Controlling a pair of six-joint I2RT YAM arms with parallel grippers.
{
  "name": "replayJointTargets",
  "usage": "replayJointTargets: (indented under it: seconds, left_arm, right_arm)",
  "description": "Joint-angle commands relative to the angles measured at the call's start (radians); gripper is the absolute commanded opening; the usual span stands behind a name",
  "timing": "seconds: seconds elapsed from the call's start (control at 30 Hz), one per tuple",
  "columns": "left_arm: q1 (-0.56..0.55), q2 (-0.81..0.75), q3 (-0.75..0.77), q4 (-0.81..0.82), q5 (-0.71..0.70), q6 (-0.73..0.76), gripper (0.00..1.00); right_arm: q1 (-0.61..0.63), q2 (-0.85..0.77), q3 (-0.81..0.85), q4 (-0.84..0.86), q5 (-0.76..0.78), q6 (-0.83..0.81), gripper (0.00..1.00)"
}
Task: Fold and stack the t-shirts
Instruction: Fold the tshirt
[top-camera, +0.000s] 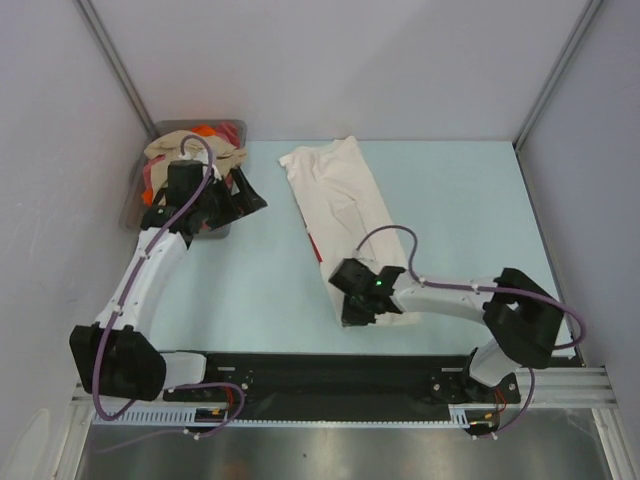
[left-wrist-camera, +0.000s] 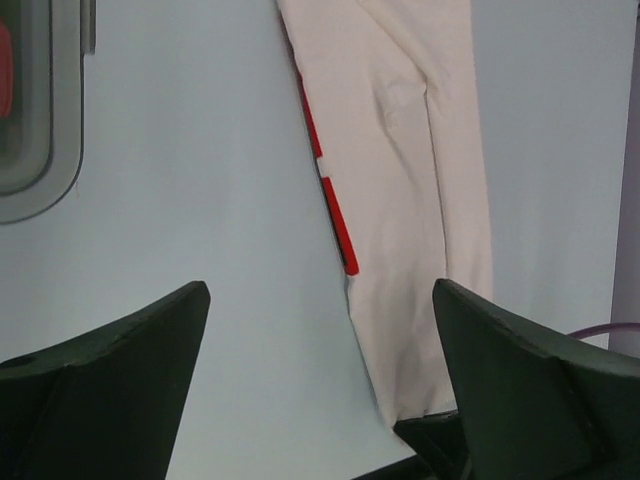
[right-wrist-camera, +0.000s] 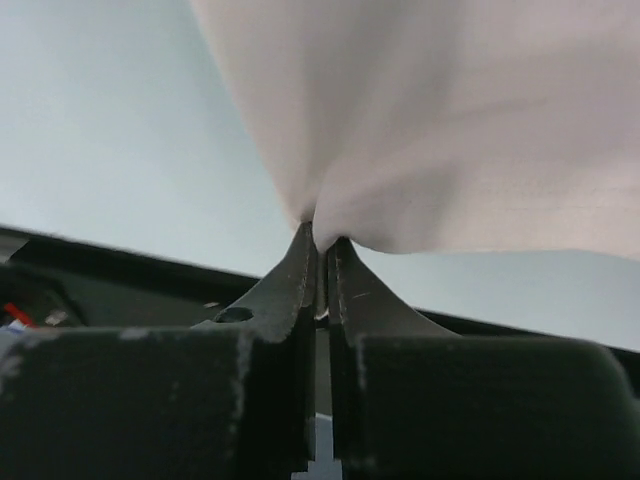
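White t-shirt (top-camera: 335, 190), folded lengthwise into a long strip, lying diagonally on the pale blue table (top-camera: 250, 280) from the far centre toward the near right. The top view alone shows the whole layout. The right gripper (top-camera: 358, 300) sits at the strip's near end, the left gripper (top-camera: 245, 195) lies well to the shirt's left beside the grey tray (top-camera: 135, 195), and a beige shirt (top-camera: 175, 148), an orange shirt (top-camera: 207, 129) and a pink-red shirt (top-camera: 149, 176) are heaped in that tray. The left wrist view adds the detail of the strip's left edge, where a red print (left-wrist-camera: 335, 215) shows along the fold. It also shows the left gripper (left-wrist-camera: 320, 290) with its two dark fingers (left-wrist-camera: 130, 380) spread wide apart, grasping nothing, above the bare table with the shirt (left-wrist-camera: 410, 150) running past its right finger. The right wrist view reveals what the arm hides from above: the right gripper (right-wrist-camera: 321, 235) is clenched on a pinch of the white cloth (right-wrist-camera: 450, 120), which bunches at the fingertips and fans out beyond them.
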Motion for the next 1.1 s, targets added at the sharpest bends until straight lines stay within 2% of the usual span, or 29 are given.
replayJointTargets:
  seconds: [0.0,0.03,0.07,0.1,0.13,0.2,0.3,0.47,0.57,0.63,0.67,0.77,0.93,1.07]
  left_arm:
    - [0.008,-0.084,-0.049,-0.068,-0.018,0.042,1.00]
    - [0.008,-0.116,-0.075,-0.075,-0.009,0.046,1.00]
    - [0.008,-0.135,-0.091,-0.082,-0.015,0.048,1.00]
    - [0.009,-0.156,-0.108,-0.091,-0.019,0.045,1.00]
    - [0.008,-0.196,-0.128,-0.092,-0.018,0.042,1.00]
    - [0.006,-0.231,-0.198,-0.068,0.035,0.033,1.00]
    - [-0.001,-0.241,-0.281,-0.051,0.092,0.032,1.00]
    - [-0.069,-0.285,-0.388,-0.043,0.073,-0.015,1.00]
    - [-0.156,-0.307,-0.433,-0.026,0.053,-0.052,0.98]
    - [-0.195,-0.311,-0.457,-0.019,0.051,-0.076,0.96]
    - [-0.219,-0.314,-0.493,-0.002,0.053,-0.089,0.95]
    - [-0.268,-0.331,-0.569,0.056,0.063,-0.136,0.90]
    - [-0.340,-0.305,-0.658,0.148,0.109,-0.201,0.85]
    - [-0.417,-0.276,-0.710,0.239,0.111,-0.248,0.85]
  right_arm:
    - [0.120,0.107,0.196,-0.101,0.044,0.080,0.00]
    - [0.136,0.153,0.219,-0.107,0.041,0.076,0.00]
    - [0.146,0.174,0.249,-0.106,0.019,0.069,0.05]
    - [0.162,0.188,0.262,-0.103,0.008,0.057,0.41]
    - [0.183,0.204,0.274,-0.106,0.007,0.053,0.57]
    - [0.202,0.201,0.309,-0.150,0.040,0.033,0.82]
    - [0.197,0.149,0.328,-0.211,0.091,0.004,0.90]
    - [0.148,0.017,0.296,-0.284,0.149,-0.066,0.95]
    - [0.111,-0.101,0.173,-0.259,0.160,-0.064,0.94]
    - [0.038,-0.196,0.086,-0.232,0.136,-0.050,0.90]
    - [0.010,-0.227,-0.002,-0.195,0.102,-0.041,0.85]
    - [-0.083,-0.354,-0.142,-0.147,0.038,-0.032,0.82]
    - [-0.177,-0.498,-0.258,-0.143,-0.011,-0.029,0.79]
    - [-0.208,-0.537,-0.316,-0.133,-0.038,-0.035,0.74]
